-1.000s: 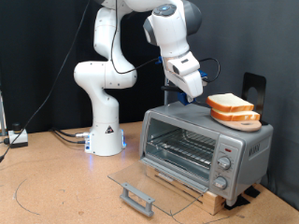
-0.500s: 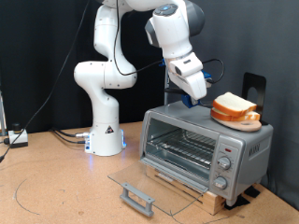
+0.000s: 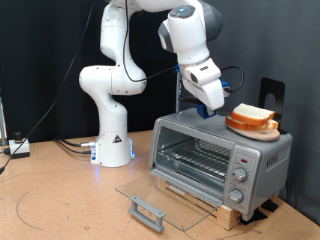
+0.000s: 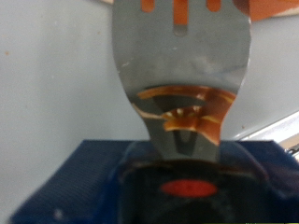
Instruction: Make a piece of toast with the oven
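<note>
The gripper (image 3: 212,104) hangs in the upper middle of the exterior view, just above the top of the oven (image 3: 218,160) and just left of the stacked bread. Whether its fingers are parted or closed cannot be told from that view. In the wrist view a flat grey metal spatula blade (image 4: 182,70) reaches away from the hand, with slots near its far edge showing orange through them; how the fingers grip it is not visible.

The two slices of bread lie on a round pinkish-beige plate (image 3: 250,129) on the oven's top, towards the right of the frame. The silver toaster oven sits lower right, its glass door (image 3: 158,198) dropped open and lying flat in front, with the wire rack (image 3: 197,158) visible inside and bare. Two knobs (image 3: 240,176) run down its right front panel.
</note>
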